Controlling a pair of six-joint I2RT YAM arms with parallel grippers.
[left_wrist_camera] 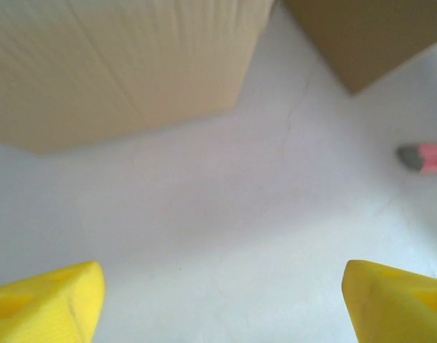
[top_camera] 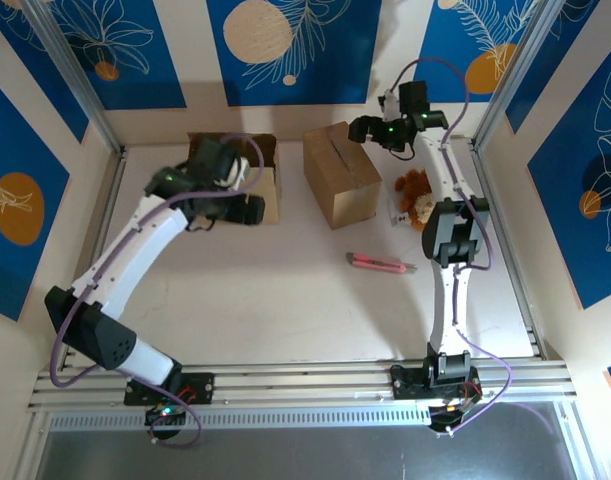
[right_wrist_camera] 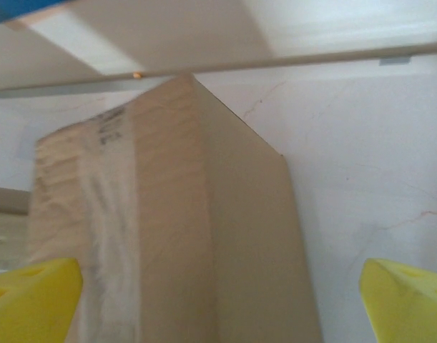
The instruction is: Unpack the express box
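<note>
Under the right gripper, jaws wide and empty, sits the sealed express box. Its taped top lies off-centre between the yellow fingertips, and I can't tell if they touch it. Left gripper is also wide and empty, over bare table just in front of the open box. Count: two cardboard boxes, one pink cutter, one brown furry item. Express box long axis runs back-to-front, near end angled slightly right. Cutter lies in front of it, furry item to its right.
</note>
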